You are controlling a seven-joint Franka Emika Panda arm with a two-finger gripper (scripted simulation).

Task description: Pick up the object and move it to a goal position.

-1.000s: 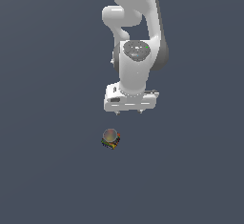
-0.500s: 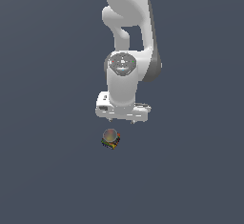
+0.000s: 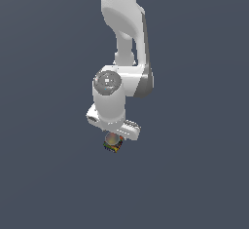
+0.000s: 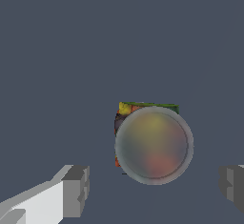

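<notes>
The object is a small squat can (image 3: 113,144) with a multicoloured label and a dull round metallic top, upright on the grey floor. In the exterior view the white hand hangs right over it and hides a little of its top edge and the fingers. In the wrist view the can (image 4: 153,144) is seen from straight above. My gripper (image 4: 155,187) is open; one fingertip (image 4: 76,189) and the other (image 4: 232,186) stand apart on either side, wider than the can, which sits just off the line between them. Nothing is held.
The floor (image 3: 194,184) is plain dark grey all around. The white arm (image 3: 124,38) rises from the hand toward the top of the exterior view.
The arm has come down and shifted toward the can, so the hand now sits right over it and covers a little of its top edge. The can has not moved.
</notes>
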